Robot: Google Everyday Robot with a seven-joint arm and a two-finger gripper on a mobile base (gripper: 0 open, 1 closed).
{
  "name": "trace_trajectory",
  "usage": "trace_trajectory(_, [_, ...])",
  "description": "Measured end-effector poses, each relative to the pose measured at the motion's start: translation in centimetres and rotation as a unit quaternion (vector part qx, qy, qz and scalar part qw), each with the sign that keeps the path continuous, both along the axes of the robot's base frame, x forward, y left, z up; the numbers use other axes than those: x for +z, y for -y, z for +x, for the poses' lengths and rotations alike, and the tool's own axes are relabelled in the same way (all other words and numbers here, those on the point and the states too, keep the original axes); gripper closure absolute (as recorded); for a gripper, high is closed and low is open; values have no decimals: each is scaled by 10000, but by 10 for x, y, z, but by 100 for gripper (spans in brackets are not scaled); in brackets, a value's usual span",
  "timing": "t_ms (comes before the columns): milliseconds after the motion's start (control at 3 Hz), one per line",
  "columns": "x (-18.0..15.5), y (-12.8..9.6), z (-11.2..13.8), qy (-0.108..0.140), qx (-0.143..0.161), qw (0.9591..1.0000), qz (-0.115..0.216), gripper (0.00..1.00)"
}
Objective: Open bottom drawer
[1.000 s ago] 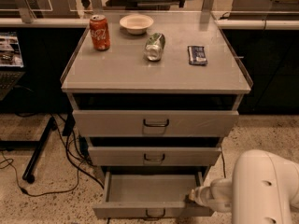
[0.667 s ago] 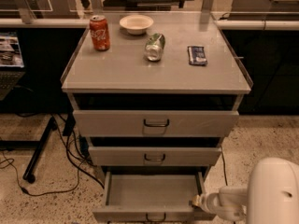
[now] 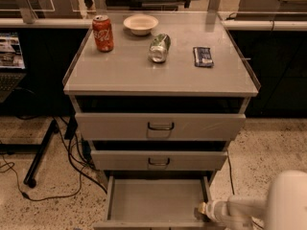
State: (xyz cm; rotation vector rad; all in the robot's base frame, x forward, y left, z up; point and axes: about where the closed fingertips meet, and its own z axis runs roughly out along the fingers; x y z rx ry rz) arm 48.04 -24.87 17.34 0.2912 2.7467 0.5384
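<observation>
We log grey across cabinet: tabletop (image 3: 124,73) pale grey; top drawer (image 3: 110,126), middle drawer (image 3: 120,161) and bottom drawer (image 3: 153,198) same flat grey, unpatterned. Loop handles (image 3: 160,126) dark. On tabletop we see upright can (image 3: 103,33) red with white lettering, bowl (image 3: 140,24) cream, toppled can (image 3: 159,47) silver and green, packet (image 3: 203,56) dark blue with pale print. We find floor (image 3: 268,147) beige, speckled; cables (image 3: 72,152) black. We place claw (image 3: 202,210) low right, at bottom drawer's right front corner: off-white, yellowish tip; arm (image 3: 288,200) white.

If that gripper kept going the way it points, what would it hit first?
Likely the right side wall of the open bottom drawer; the gripper points left beside it. Depth unclear.
</observation>
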Motion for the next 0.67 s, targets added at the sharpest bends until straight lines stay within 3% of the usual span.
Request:
trace_trajectory(333, [13, -4, 17, 950, 234, 9948, 290, 100])
trace_trajectory(667, [42, -15, 22, 1953, 409, 9781, 588, 100])
